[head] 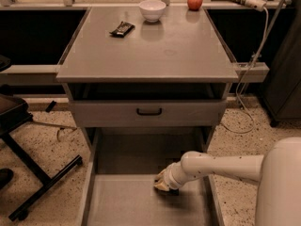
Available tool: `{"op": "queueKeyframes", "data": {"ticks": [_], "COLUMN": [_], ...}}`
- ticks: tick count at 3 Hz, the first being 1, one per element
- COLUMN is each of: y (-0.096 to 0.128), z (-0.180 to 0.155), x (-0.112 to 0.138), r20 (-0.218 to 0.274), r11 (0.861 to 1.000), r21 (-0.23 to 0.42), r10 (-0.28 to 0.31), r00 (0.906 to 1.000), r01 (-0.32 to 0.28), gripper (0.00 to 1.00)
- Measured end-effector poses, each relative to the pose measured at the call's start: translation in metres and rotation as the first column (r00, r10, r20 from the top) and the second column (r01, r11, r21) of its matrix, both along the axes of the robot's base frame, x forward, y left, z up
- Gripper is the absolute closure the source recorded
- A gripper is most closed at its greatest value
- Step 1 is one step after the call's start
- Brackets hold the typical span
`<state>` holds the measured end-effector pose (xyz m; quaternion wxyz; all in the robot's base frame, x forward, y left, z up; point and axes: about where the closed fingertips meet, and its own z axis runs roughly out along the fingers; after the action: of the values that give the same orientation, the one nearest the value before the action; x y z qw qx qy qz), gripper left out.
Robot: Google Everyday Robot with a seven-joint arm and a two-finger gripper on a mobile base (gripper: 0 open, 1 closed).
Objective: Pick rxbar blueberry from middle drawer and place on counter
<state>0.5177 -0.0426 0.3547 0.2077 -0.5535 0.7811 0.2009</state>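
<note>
My gripper [162,182] is low inside the pulled-out middle drawer [123,202], at the right of its floor, with the white arm reaching in from the right. The rxbar blueberry is almost wholly hidden under the gripper; only a dark sliver [173,191] shows beneath it, and I cannot tell whether it is held. The grey counter [155,51] lies above, at the top of the cabinet.
On the counter are another dark-wrapped bar [122,28], a white bowl [152,9] and a red apple [194,1]. A shut drawer front with a black handle [149,111] hangs above the open tray. A black chair base [42,178] stands at the left. A cable [249,79] hangs at the right.
</note>
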Motion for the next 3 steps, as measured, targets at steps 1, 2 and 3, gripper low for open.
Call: {"op": "queueKeyframes", "data": {"ticks": [1,2,3], "y": [0.0,-0.003,-0.007], "z": [0.0,0.02,0.083], "x": [0.0,0.009,0.038], "r20": [0.0,0.011,0.057], "r11": [1.0,1.0,0.997], "r21": [0.0,0.012,0.072], "r10": [0.0,-0.002,-0.003], "r00": [1.0,0.9999,0.9984], "r01": [0.0,0.002,-0.001], "gripper": [1.0,1.0,1.0]}}
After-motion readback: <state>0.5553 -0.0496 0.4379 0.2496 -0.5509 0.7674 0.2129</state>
